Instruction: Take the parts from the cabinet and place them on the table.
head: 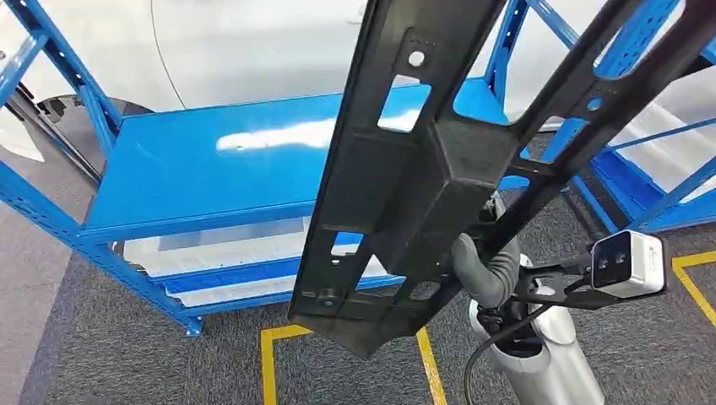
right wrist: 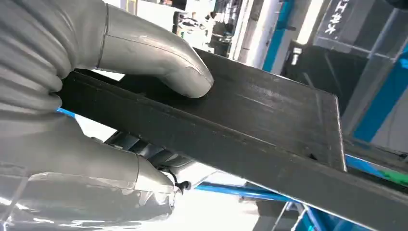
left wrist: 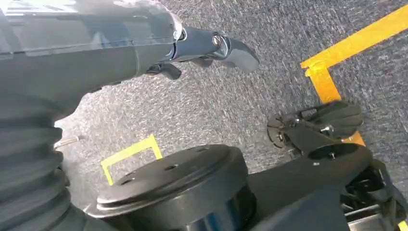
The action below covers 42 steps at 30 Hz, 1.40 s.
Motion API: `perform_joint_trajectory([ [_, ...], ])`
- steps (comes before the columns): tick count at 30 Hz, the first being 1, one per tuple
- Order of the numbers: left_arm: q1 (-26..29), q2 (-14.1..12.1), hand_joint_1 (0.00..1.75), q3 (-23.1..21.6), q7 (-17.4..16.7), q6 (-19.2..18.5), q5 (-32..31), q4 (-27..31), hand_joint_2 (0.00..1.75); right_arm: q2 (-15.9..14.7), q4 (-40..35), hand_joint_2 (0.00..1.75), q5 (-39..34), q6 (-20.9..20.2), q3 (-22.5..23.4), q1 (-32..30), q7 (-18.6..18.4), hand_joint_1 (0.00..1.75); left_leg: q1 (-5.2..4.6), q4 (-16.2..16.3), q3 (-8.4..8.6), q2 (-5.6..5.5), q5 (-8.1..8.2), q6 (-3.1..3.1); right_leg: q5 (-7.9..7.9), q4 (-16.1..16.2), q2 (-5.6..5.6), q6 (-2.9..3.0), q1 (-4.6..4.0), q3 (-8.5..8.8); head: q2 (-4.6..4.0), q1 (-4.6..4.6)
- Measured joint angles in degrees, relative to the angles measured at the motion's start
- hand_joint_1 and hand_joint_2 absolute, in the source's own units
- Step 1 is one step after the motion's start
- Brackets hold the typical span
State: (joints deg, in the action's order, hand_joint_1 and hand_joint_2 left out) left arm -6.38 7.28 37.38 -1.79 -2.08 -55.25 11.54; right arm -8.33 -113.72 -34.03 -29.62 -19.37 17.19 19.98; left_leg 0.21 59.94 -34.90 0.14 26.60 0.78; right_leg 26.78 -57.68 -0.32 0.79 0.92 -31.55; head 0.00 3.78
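A long black moulded part point(head: 414, 169) with cut-out slots rises tilted across the head view, in front of the blue cabinet point(head: 211, 169). My right hand point(head: 488, 268) grips it near its lower end. In the right wrist view the grey thumb point(right wrist: 159, 57) presses on the part's flat face point(right wrist: 269, 139) and the fingers wrap underneath. The cabinet's upper shelf is bare where it shows. My left hand point(left wrist: 144, 53) hangs over the grey carpet with fingers stretched out and nothing in it.
A second blue rack point(head: 659, 186) stands at the right behind the part. Yellow tape lines point(head: 270, 363) mark the grey carpet in front of the cabinet, and yellow tape point(left wrist: 332, 62) also runs under my left hand. A lower cabinet shelf point(head: 236, 274) sits near the floor.
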Motion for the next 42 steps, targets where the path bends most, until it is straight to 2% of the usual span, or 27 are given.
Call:
perform_joint_trajectory([
  [2,-0.1,0.0,0.00,0.0,0.0,0.0,0.0,0.0,1.75,0.4,0.0,1.75,0.0,0.1,0.0,0.1,0.0,1.66,0.09,8.0,-2.80,-0.03,6.03,0.34,-0.70,0.0,-0.15,0.43,-0.12,-0.94,0.00,0.00],
  [4,-0.4,0.0,0.00,0.0,0.0,0.0,0.0,0.0,1.75,0.5,0.0,1.75,0.2,0.2,0.0,0.1,-0.2,1.66,0.10,15.3,-4.64,-0.02,8.99,0.63,-1.45,-0.1,-0.20,0.40,-0.25,-2.02,0.00,0.00],
  [6,-0.4,0.0,0.00,0.0,0.0,0.0,0.0,0.0,1.75,0.6,0.0,1.75,0.2,0.1,0.0,0.0,-0.3,1.66,0.11,13.2,-2.09,-0.02,6.62,0.53,-2.09,-0.3,-0.20,0.25,-0.26,-2.98,0.00,0.02],
  [8,-0.3,0.0,0.00,0.0,-0.2,0.0,-0.1,0.0,1.75,0.6,-0.1,1.75,0.2,0.1,0.0,0.0,-0.4,1.66,0.11,3.4,4.23,-0.03,2.64,0.11,-2.52,-0.7,-0.05,-0.06,-0.25,-3.58,0.00,0.02],
  [9,-0.2,0.0,0.00,0.0,-0.2,0.0,-0.1,0.0,1.75,0.6,-0.2,1.75,0.2,0.1,0.0,0.0,-0.4,1.66,0.08,-1.6,6.88,-0.05,3.04,-0.30,-2.72,-0.8,-0.04,-0.34,-0.25,-3.85,0.00,0.02],
  [10,-0.2,0.0,0.00,0.0,-0.1,0.0,-0.1,0.0,1.75,0.6,-0.3,1.75,0.2,0.1,0.1,0.1,-0.5,1.66,-0.27,-2.9,7.80,-0.12,3.28,-0.49,-3.03,-0.9,-0.04,-0.78,-0.48,-4.21,0.00,0.00],
  [13,0.0,0.0,0.00,0.0,-0.2,0.0,-0.1,0.0,1.75,0.6,-0.3,1.75,0.2,0.1,0.1,0.0,-0.5,1.66,-0.45,-2.7,6.85,-0.26,2.60,-1.27,-4.19,-0.6,-0.13,-1.88,-0.35,-4.30,0.00,0.00],
  [14,0.0,0.1,0.00,0.0,-0.2,0.0,-0.1,0.0,1.75,0.6,-0.3,1.75,0.2,0.1,0.1,0.0,-0.5,1.66,0.24,-3.5,6.53,-0.05,1.71,-1.80,-4.18,-0.7,-0.01,-2.24,-0.54,-4.68,0.00,0.00],
  [15,-0.1,0.1,0.00,0.0,-0.2,-0.1,-0.1,0.0,1.75,0.6,-0.3,1.75,0.2,0.1,0.2,0.0,-0.5,1.66,0.17,-3.4,6.25,0.07,1.23,-2.10,-2.76,-1.5,0.17,-2.46,-0.33,-5.25,0.00,0.00],
  [16,-0.3,0.1,0.00,0.0,-0.2,-0.2,-0.1,0.0,1.75,0.6,-0.3,1.75,0.2,0.0,0.2,0.0,-0.5,1.66,0.17,-3.4,5.48,0.12,0.70,-2.70,0.52,-4.7,0.22,-2.65,-0.26,-6.47,0.00,0.00],
  [18,-0.3,0.1,0.00,0.0,-0.2,-0.2,-0.1,0.0,1.75,0.6,-0.3,1.75,0.2,0.0,0.2,-0.2,-0.5,1.66,-0.02,-3.3,4.24,0.23,-0.15,-2.87,5.89,-13.6,0.22,-3.09,-0.12,-9.40,0.00,0.00],
  [19,-0.2,0.1,0.00,0.0,-0.2,-0.2,-0.1,0.0,1.75,0.6,-0.3,1.75,0.2,0.0,0.2,-0.3,-0.5,1.66,-0.10,-3.1,3.59,0.24,-0.53,-2.86,7.04,-17.4,0.22,-3.24,-0.12,-10.43,0.00,0.00],
  [21,0.0,0.1,0.00,0.0,-0.2,-0.3,-0.1,0.0,1.75,0.6,-0.3,1.75,0.2,0.0,0.3,-0.5,-0.5,1.66,-0.17,-2.7,2.40,0.25,-1.12,-2.74,5.15,-16.7,0.22,-3.21,-0.14,-8.72,0.00,0.00],
  [23,-0.1,0.1,0.00,0.0,-0.2,-0.3,-0.1,0.0,1.75,0.6,-0.3,1.75,0.2,-0.1,0.4,-0.4,-0.5,1.66,-0.21,-2.1,1.50,0.18,-1.43,-2.52,1.50,-7.2,0.22,-2.74,-0.17,-2.31,0.00,0.00],
  [24,-0.2,0.2,0.00,0.0,-0.2,-0.3,-0.1,0.0,1.75,0.6,-0.3,1.75,0.2,-0.2,0.5,-0.4,-0.5,1.66,-0.21,-1.7,1.22,0.15,-1.52,-2.38,1.43,-1.8,0.23,-2.28,-0.27,0.98,0.00,0.00],
  [25,-0.2,0.2,0.00,0.0,-0.2,-0.3,-0.1,0.0,1.75,0.6,-0.3,1.75,0.2,-0.2,0.5,-0.4,-0.5,1.66,-0.46,-1.6,0.81,0.12,-1.72,-2.06,2.08,-0.5,0.22,-1.93,-0.75,1.80,0.00,0.00],
  [28,-0.2,0.3,0.00,0.0,-0.2,-0.3,-0.1,0.0,1.75,0.6,-0.4,1.75,0.2,-0.3,0.6,-0.4,-0.5,1.66,-0.28,-1.9,0.72,0.18,-2.66,-1.07,1.24,-0.5,0.26,-1.05,-0.99,1.02,0.00,0.02],
  [29,-0.2,0.3,0.00,0.0,-0.2,-0.3,-0.1,0.0,1.75,0.6,-0.4,1.75,0.2,-0.3,0.6,-0.4,-0.5,1.66,-0.60,-1.9,0.57,0.13,-2.91,-0.69,0.61,0.2,0.23,-0.46,-0.49,0.84,0.00,0.00],
  [31,-0.2,0.2,0.00,0.0,-0.2,-0.3,-0.1,0.0,1.75,0.6,-0.5,1.75,0.2,-0.3,0.6,-0.4,-0.5,1.66,-0.37,0.7,-0.63,-0.04,0.54,-0.22,-0.31,0.5,-0.07,0.29,-0.25,0.14,0.00,0.02],
  [33,-0.3,0.2,0.00,0.0,-0.1,-0.3,-0.1,0.0,1.75,0.6,-0.5,1.75,0.2,-0.3,0.6,-0.5,-0.5,1.66,-0.03,9.7,-3.54,-0.05,6.70,0.35,-1.27,0.4,-0.16,0.55,-0.31,-1.06,0.00,0.02],
  [34,-0.5,0.1,0.00,0.0,-0.1,-0.3,0.0,0.0,1.75,0.6,-0.5,1.75,0.2,-0.3,0.6,-0.5,-0.6,1.66,0.00,13.7,-4.58,-0.05,8.40,0.58,-1.73,0.3,-0.20,0.49,-0.31,-1.73,0.00,0.00],
  [35,-0.6,0.1,0.00,0.0,-0.1,-0.3,-0.1,0.0,1.75,0.6,-0.4,1.75,0.2,-0.3,0.6,-0.5,-0.6,1.66,0.07,15.4,-4.63,-0.04,8.56,0.74,-2.09,0.3,-0.21,0.40,-0.30,-2.28,0.00,0.02],
  [36,-0.6,0.1,0.00,0.0,-0.1,-0.3,-0.1,0.0,1.75,0.6,-0.4,1.75,0.2,-0.3,0.6,-0.6,-0.6,1.66,0.22,14.4,-3.40,-0.03,7.44,0.84,-2.47,0.2,-0.21,0.31,-0.26,-2.85,0.00,0.02],
  [37,-0.6,0.1,0.00,0.0,-0.1,-0.3,-0.1,0.0,1.75,0.6,-0.5,1.75,0.2,-0.4,0.6,-0.6,-0.6,1.66,0.38,10.7,-0.70,-0.02,5.34,0.87,-2.82,0.0,-0.19,0.15,-0.24,-3.37,0.00,0.02],
  [39,-0.4,0.0,0.00,0.0,-0.2,-0.3,-0.1,0.0,1.75,0.7,-0.5,1.75,0.2,-0.4,0.6,-0.5,-0.6,1.66,0.59,0.0,6.07,-0.02,2.08,0.73,-3.23,-0.6,-0.06,-0.33,-0.16,-4.11,0.00,0.02],
  [40,-0.5,0.0,0.00,0.0,-0.2,-0.4,-0.1,0.0,1.75,0.7,-0.5,1.75,0.2,-0.5,0.6,-0.5,-0.6,1.66,0.36,-2.9,7.86,-0.13,3.65,0.42,-3.52,-0.7,-0.05,-0.77,-0.33,-4.59,0.00,0.02],
  [42,-0.5,0.0,0.00,0.0,-0.1,-0.4,-0.1,0.0,1.75,0.9,-0.7,1.75,0.3,-0.7,0.6,-0.5,-0.7,1.66,0.01,-2.7,6.70,-0.33,2.85,-0.37,-4.17,-0.8,-0.14,-1.49,-0.28,-4.78,0.00,0.00],
])
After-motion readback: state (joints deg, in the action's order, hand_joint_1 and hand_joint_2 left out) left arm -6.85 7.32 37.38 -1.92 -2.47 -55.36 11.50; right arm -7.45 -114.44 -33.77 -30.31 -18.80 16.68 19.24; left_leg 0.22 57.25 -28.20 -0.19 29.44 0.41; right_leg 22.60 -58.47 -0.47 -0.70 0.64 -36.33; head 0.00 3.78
